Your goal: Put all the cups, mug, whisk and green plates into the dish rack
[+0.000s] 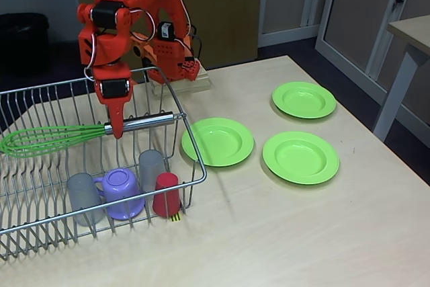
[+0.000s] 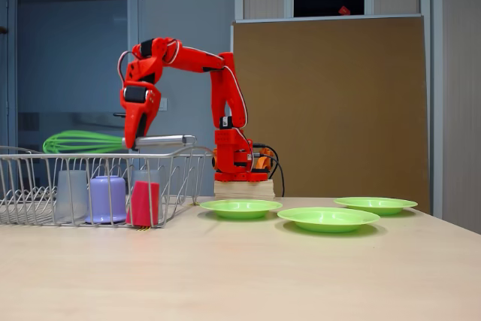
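The rack [image 1: 181, 109] sits at the counter's [image 1: 282, 233] left, with two grey cups, the mug [image 1: 123, 193] and the red cup [image 1: 166, 194] upended along its near side. Three plates [image 1: 300, 157] wait to its right. The claw [image 1: 115, 126] holds the whisk [image 1: 47, 140] by its handle, level above the rack. Best lower it until the wires rest on the prongs, then let go. Whether the handle touches the rim is hard to tell.

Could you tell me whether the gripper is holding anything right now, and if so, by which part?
The gripper holds the whisk by its silver handle, near where the green wires begin, above the dish rack.
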You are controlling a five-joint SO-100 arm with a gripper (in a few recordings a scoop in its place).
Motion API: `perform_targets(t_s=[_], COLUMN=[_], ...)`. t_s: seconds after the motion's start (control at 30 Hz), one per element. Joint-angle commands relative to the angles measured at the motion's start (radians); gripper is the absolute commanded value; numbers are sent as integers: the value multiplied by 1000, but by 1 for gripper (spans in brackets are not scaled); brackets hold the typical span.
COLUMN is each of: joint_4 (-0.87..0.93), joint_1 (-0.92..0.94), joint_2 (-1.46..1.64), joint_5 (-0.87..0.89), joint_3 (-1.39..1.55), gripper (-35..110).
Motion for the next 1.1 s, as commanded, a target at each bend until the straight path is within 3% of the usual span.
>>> perform_targets(t_s=[0.0,0.57,0.73,1.07], joint_4=[-29,-37,-15,5], joint_1=[14,3,-2,-9], joint_2=[-46,-377,-391,-387], joint_5=[-41,-69,-69,-66], joint_3=[-46,-278,-284,-278], gripper=[0,0,10,15])
